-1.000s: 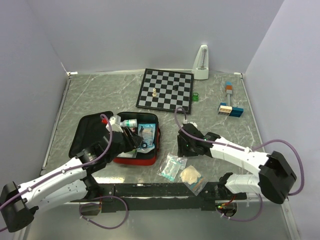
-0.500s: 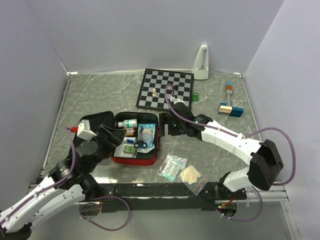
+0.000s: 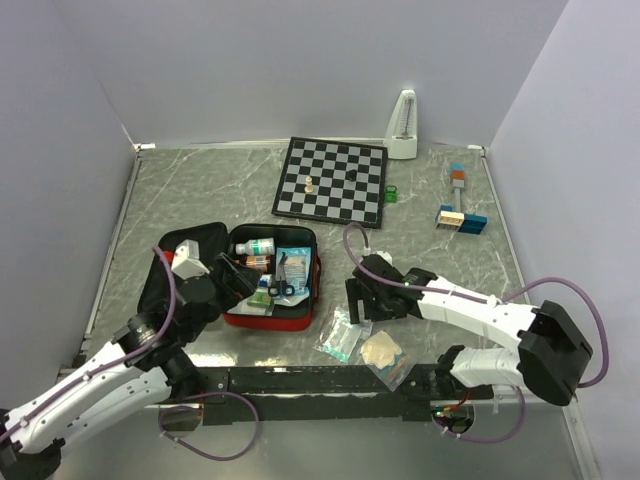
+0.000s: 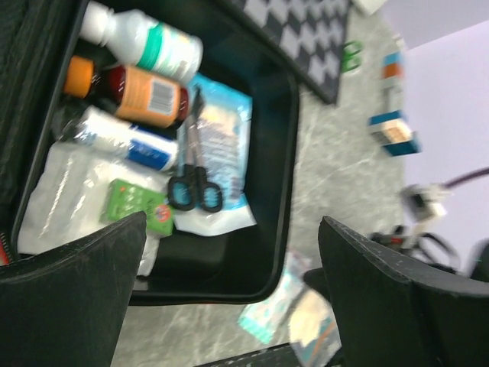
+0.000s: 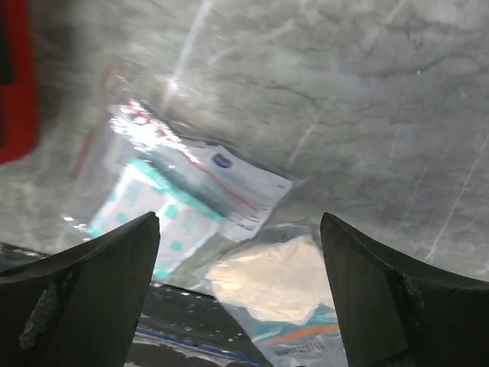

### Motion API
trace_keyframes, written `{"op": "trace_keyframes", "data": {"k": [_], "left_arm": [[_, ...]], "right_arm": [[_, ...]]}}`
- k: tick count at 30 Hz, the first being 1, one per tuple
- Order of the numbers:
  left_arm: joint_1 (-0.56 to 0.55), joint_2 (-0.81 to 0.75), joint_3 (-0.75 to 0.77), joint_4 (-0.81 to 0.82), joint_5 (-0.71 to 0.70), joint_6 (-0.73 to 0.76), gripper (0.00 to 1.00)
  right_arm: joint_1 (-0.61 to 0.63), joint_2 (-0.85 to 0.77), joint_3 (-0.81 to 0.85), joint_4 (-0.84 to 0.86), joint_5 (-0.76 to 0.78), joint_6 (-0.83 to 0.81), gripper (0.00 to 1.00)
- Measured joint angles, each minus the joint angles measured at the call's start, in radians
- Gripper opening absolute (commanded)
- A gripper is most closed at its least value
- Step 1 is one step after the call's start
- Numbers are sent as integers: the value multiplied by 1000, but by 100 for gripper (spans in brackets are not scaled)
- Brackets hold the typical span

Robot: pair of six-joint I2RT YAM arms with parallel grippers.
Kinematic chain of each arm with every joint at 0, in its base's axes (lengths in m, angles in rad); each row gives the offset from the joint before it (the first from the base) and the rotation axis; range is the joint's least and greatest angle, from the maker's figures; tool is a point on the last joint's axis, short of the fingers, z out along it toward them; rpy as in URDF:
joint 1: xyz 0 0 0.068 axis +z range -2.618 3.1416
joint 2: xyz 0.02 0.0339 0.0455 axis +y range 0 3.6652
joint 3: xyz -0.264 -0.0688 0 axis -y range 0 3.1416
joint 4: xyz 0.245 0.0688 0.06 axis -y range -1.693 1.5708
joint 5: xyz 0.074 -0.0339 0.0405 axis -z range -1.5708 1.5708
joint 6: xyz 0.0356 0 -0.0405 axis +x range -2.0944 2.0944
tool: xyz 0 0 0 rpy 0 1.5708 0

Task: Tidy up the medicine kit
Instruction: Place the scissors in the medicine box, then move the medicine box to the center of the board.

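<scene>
1. Plastic packets lie nearest on the table [image 3: 200, 190]: a teal-printed one [image 5: 164, 199] and a beige pad [image 5: 267, 279], side by side and touching.
2. The right gripper [image 5: 241, 260] hangs just above them, jaws wide apart, holding nothing.
3. The left gripper [image 4: 229, 252] hovers over the kit's left edge, jaws spread wide, empty.
4. The kit [image 3: 270, 320] lies open left of centre. It has a soft red shell and black lining, and its lid [image 3: 180, 262] is flopped out to the left.
5. Its tray holds:
   - a white bottle [image 4: 145, 40] with a green band
   - a brown bottle [image 4: 141, 90] with an orange cap
   - a bandage roll [image 4: 114, 134]
   - scissors [image 4: 192, 180] on a blue pouch [image 4: 225, 153]
   - a green box [image 4: 137, 206]
   - a white gauze pack [image 4: 65, 199]
6. The chessboard [image 3: 332, 180] sits beyond, apart from the kit.
7. A metronome [image 3: 403, 125] stands at the back wall.
</scene>
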Motion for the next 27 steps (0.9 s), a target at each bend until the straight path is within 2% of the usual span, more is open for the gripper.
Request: {"op": "trace_keyframes", "data": {"k": [4,7,11,14,17,20,24,27], "left_arm": [[0,10,0,-42,0,-10,99],[0,-41,3,-74,-16,-17,99],[0,-103,51,-151,-55,-34,99],[0,-109,95,-212,-77,-70,99],[0,-119,114,-274,-93,-103,99],[0,-134,119,-322,-103,-129,99],[0,-142,120,-348,-107,-148,99],[0,-140,120,-353,-112,-158,99]], "right_arm": [[3,-14,71,10,-5,5,96],[-5,66,248,22,-7,-11,97],[-40,282,525,82,-18,-46,93],[-79,438,627,99,-30,-69,87],[-108,549,645,89,-46,-82,82],[-130,621,644,77,-76,-82,72],[-135,621,641,93,-95,-88,52],[-159,595,596,135,-129,-85,46]]}}
